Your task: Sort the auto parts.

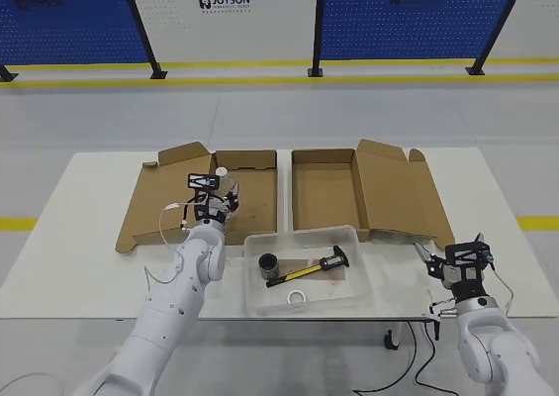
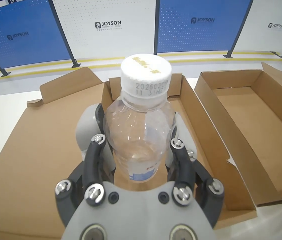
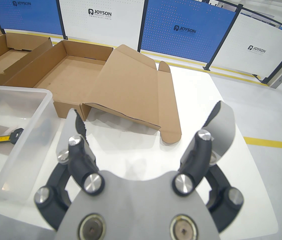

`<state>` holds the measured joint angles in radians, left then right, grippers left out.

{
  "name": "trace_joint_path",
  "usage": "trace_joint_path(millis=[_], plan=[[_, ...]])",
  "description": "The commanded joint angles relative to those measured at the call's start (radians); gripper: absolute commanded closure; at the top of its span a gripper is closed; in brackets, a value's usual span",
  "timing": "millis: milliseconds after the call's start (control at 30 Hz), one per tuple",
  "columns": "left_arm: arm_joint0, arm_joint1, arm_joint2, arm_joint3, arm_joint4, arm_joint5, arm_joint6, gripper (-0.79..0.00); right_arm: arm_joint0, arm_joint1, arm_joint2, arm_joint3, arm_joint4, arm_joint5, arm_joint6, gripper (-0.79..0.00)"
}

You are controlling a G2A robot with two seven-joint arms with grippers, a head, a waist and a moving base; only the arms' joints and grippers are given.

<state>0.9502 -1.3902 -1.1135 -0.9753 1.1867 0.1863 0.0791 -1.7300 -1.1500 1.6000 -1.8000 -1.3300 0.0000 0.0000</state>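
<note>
left pincer [image 2: 136, 126] clamped on a clear bottle [image 2: 141, 106] over a cardboard box [image 2: 43, 151] — right pincer [image 3: 147, 112] spread apart

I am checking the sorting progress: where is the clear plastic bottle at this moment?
The clear plastic bottle is held in the left claw, over the left cardboard box. In the top view it sits left of centre, beyond the plastic bin.

White table [image 1: 71, 238] w/ 2 open cardboard boxes side by side at back, left box [image 1: 259, 203] & right box [image 1: 324, 198], clear bin [image 1: 360, 282] just in front.
</note>
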Motion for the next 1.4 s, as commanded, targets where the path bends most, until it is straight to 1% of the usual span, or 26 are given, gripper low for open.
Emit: trace_joint_path(millis=[0,33,67,100,133,167,333,433,533,667,767,867,1033,1133,1200,1367], plan=[[-0.01,-0.005,0.002,0.028,-0.015,0.0,0.007,0.0,0.0,0.0,0.0,0.0,0.0,0.0,0.0,-0.785],[-0.014,-0.008,0.002,0.038,-0.019,-0.001,0.012,0.0,0.0,0.0,0.0,0.0,0.0,0.0,0.0,-0.785],[-0.016,-0.009,0.005,0.05,-0.015,-0.002,0.016,-0.071,0.0,0.0,0.0,0.0,0.0,0.0,0.0,-0.785],[-0.02,-0.011,0.008,0.06,-0.011,-0.002,0.017,-0.237,0.0,0.0,0.0,0.0,0.0,0.0,0.0,-0.785],[-0.023,-0.012,0.01,0.07,-0.005,-0.003,0.016,-0.434,0.0,0.0,0.0,0.0,0.0,0.0,0.0,-0.785],[-0.026,-0.013,0.012,0.078,-0.001,-0.002,0.014,-0.785,0.0,0.0,0.0,0.0,0.0,0.0,0.0,-0.785],[-0.036,-0.017,0.008,0.102,-0.001,0.0,0.014,-0.785,0.0,0.0,0.0,0.0,0.0,0.0,0.0,-0.785],[-0.036,-0.017,0.007,0.101,0.006,-0.014,0.002,-0.785,0.0,0.0,0.0,0.0,0.0,0.0,0.0,-0.785],[-0.024,-0.016,0.001,0.079,0.016,-0.009,-0.002,-0.785,0.0,0.0,0.0,0.0,0.0,0.0,0.0,-0.785],[0.007,-0.009,-0.014,0.012,0.035,-0.019,-0.014,-0.785,0.0,0.0,0.0,0.0,0.0,0.0,0.0,-0.785],[0.045,-0.001,-0.033,-0.067,0.057,-0.012,-0.017,-0.785,0.0,0.0,0.0,0.0,0.0,0.0,0.0,-0.785],[0.095,0.008,-0.06,-0.169,0.075,-0.005,-0.03,-0.785,0.0,0.0,0.0,0.0,0.0,0.0,0.0,-0.785],[0.191,0.027,-0.108,-0.384,0.126,-0.016,-0.091,-0.785,0.0,0.0,0.0,0.0,0.0,0.0,0.0,-0.785],[0.248,0.038,-0.127,-0.511,0.173,-0.053,-0.16,-0.785,0.0,0.0,0.0,0.0,0.0,0.0,0.0,-0.785],[0.283,0.043,-0.129,-0.58,0.2,-0.081,-0.192,-0.785,0.0,0.0,0.0,0.0,0.0,0.0,0.0,-0.785],[0.34,0.052,-0.113,-0.705,0.192,-0.222,-0.309,-0.785,0.0,0.0,0.0,0.0,0.0,0.0,0.0,-0.785]])
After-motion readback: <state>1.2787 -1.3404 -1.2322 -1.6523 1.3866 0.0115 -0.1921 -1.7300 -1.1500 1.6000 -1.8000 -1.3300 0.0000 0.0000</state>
